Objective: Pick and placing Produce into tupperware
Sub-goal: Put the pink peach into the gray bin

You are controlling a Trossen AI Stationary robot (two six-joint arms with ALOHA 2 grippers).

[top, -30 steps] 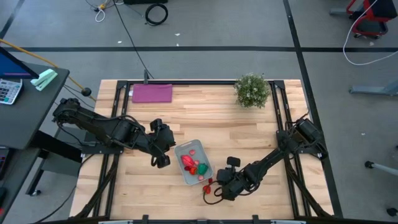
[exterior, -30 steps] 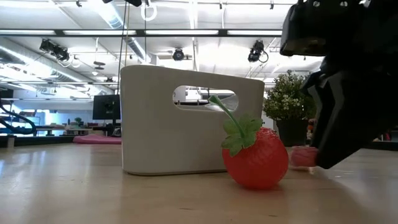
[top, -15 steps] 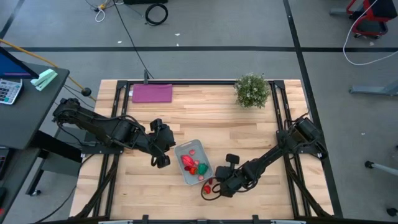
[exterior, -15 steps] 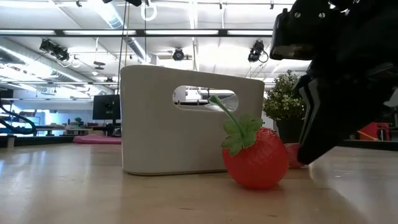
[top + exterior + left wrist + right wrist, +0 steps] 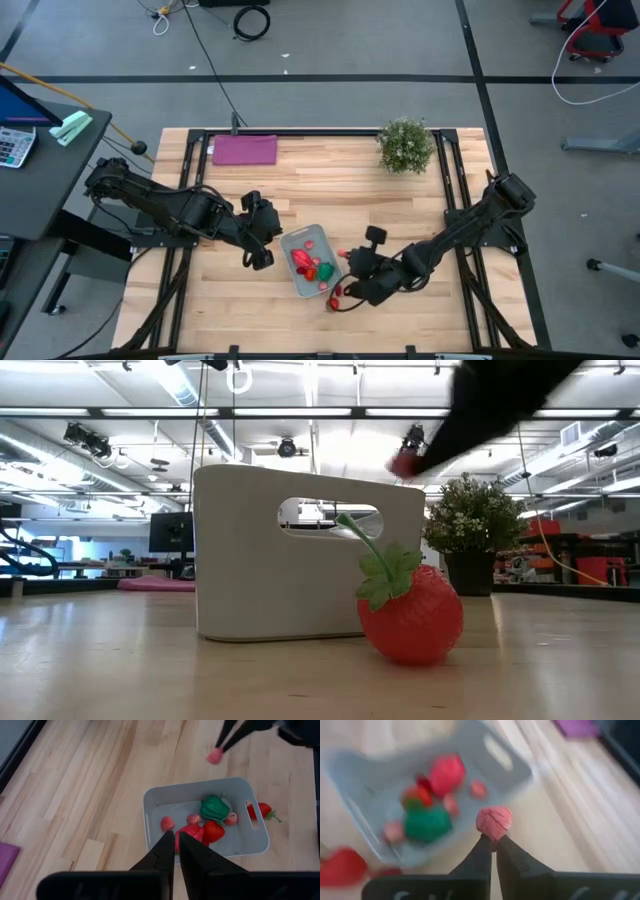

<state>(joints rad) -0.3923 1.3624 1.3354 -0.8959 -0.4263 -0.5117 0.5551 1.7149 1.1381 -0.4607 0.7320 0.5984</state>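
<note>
The tupperware [image 5: 307, 239] is a pale grey-blue tray near the table's near edge, and it shows in the left wrist view [image 5: 159, 804] too. It holds a green pepper [image 5: 215, 808] and several red and pink produce pieces. A red strawberry [image 5: 412, 612] lies on the wood against the tray's near end. My right gripper [image 5: 493, 843] is raised beside the tray's right side, shut on a small pink round piece [image 5: 494, 821]. My left gripper [image 5: 175, 840] hovers shut just left of the tray. My right gripper pinches the pink round piece at its lower side [image 5: 493, 834], only at the free ends of the two fingers. The piece is lifted clear of the table, level with the tray's top edge in the low view [image 5: 405, 463], and sticks out past the fingertips.
A bushy potted plant [image 5: 405, 146] stands at the far right of the table. A flat purple sheet [image 5: 244, 150] lies at the far left. Bare wood stretches between them and the tray. Dark frame rails run along both table sides.
My right gripper has risen from the table beside the strawberry and moved toward the far edge, along the tray's right side. It carries the pink piece, which went from resting on the wood to lifted clear. The strawberry and the tray stayed put.
</note>
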